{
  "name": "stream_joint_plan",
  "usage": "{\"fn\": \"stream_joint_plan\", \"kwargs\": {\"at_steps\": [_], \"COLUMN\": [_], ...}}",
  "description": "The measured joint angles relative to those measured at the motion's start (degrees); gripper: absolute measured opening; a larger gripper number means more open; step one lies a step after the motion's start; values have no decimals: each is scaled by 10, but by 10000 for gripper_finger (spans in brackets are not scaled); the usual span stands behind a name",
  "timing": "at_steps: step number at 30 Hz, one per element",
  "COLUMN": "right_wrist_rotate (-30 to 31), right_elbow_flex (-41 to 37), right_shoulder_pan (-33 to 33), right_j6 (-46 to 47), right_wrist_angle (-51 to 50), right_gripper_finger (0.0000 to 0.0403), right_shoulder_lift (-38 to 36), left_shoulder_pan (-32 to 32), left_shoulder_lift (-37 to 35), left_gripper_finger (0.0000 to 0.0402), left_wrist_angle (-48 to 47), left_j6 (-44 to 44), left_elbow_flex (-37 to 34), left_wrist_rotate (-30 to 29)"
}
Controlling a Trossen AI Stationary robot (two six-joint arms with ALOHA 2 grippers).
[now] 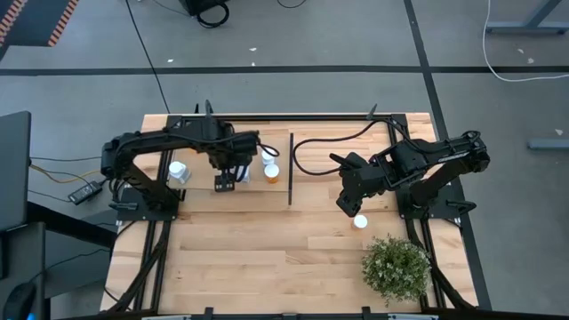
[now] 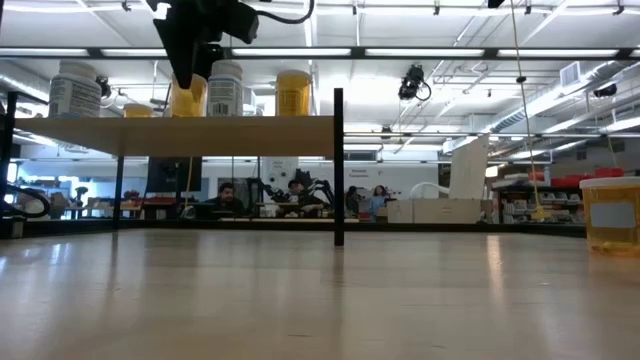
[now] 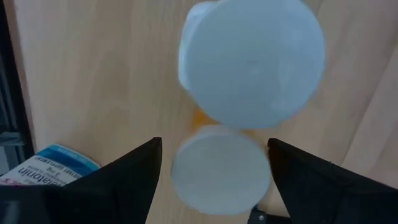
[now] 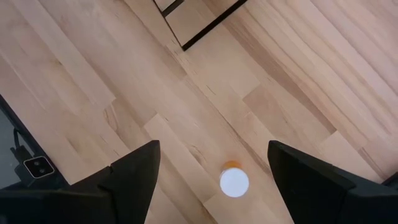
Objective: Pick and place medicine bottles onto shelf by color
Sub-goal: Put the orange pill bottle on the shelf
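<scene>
Left gripper (image 1: 226,183): over the raised light-wood shelf panel (image 1: 204,197), left of centre in the high view; fingers spread, straddling a white-capped orange bottle (image 3: 219,175) without clamping it.
Crowding risk: a second white-capped bottle (image 3: 251,62) stands just beside it; a careless lift or closing could topple either.
Right gripper (image 1: 348,204): fingers released, empty, above a lone white-capped orange bottle (image 4: 234,181) on the plank tabletop (image 1: 267,258), lower right.
Descent risk: off-centre, a finger would knock it over.
</scene>
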Motion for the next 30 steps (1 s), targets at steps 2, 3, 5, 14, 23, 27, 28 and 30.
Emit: {"fn": "stream_joint_plan", "kwargs": {"at_steps": [2,3,5,14,23,27,28,30], "right_wrist_rotate": [0,0,0,0,0,0,0,0], "right_elbow_flex": [0,0,0,0,0,0,0,0], "right_shoulder_pan": [0,0,0,0,0,4,4,8], "right_j6": [0,0,0,3,13,13,13,17], "right_wrist_angle": [0,0,0,0,0,0,0,0], "right_gripper_finger": [303,303,303,303,303,303,303,303], "right_shoulder_lift": [0,0,0,0,0,0,0,0], "left_shoulder_pan": [0,-1,-1,0,0,0,0,0], "left_shoulder_lift": [1,1,1,1,-3,-3,-3,-10], "left_gripper_finger": [292,288,278,219,239,232,228,222], "left_wrist_angle": [0,0,0,-6,-32,-47,-45,-44], "left_j6": [2,2,2,2,2,-2,-3,-5], "left_elbow_flex": [0,0,0,0,0,0,0,-3], "left_wrist_rotate": [5,8,12,12,12,12,13,13]}}
